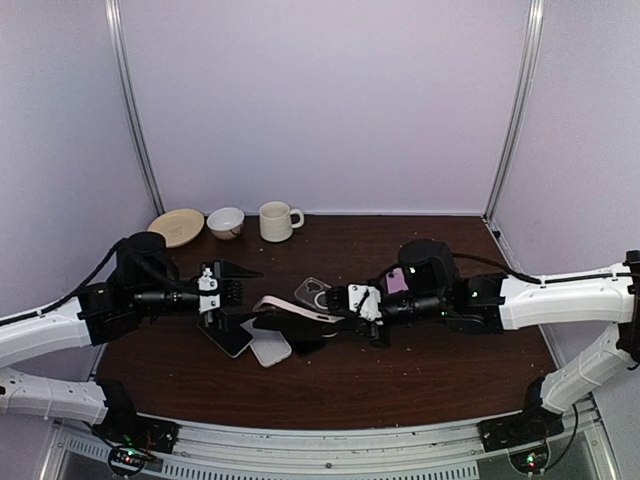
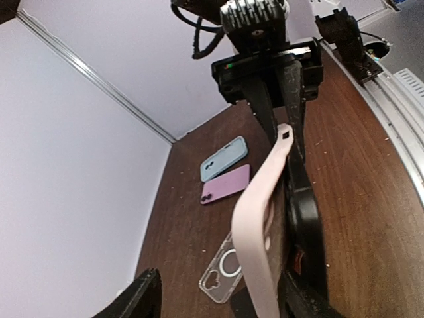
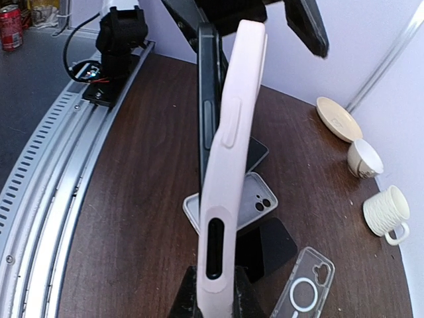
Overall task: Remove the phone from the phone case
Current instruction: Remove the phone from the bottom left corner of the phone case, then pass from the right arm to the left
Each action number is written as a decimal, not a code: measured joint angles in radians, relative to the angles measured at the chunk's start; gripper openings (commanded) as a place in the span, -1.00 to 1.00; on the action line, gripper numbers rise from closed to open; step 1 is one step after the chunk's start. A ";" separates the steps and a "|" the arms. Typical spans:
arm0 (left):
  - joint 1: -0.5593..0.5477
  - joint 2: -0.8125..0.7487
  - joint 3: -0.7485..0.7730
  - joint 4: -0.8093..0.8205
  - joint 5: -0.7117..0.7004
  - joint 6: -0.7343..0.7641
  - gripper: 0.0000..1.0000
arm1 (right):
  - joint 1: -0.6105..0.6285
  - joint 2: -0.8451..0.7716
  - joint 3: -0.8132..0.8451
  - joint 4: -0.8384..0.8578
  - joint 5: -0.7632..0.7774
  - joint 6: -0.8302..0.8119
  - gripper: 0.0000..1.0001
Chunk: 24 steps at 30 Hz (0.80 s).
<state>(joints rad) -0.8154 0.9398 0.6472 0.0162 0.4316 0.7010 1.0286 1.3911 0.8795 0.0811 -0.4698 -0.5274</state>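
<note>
Clamping the pink phone case (image 3: 228,132) by its lower end, right gripper (image 3: 212,295) is anchoring it mid-air; left gripper (image 1: 238,285), jaws spread wide, is needing to pinch only the black phone (image 3: 207,99) standing half-free alongside.

No legible text, brand, number or sign can be read in any view. The red can (image 3: 11,26) beyond the table edge is too small and blurred to read. The pink phone case (image 3: 228,132) shows plain surfaces only.
</note>
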 measured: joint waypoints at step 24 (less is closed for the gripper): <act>0.062 0.005 -0.017 0.020 0.248 -0.051 0.02 | -0.036 -0.113 -0.060 0.033 0.142 0.038 -1.00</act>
<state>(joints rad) -0.7532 0.9443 0.6300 0.0364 0.6796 0.6498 0.9924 1.2785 0.8196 0.1143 -0.3279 -0.4896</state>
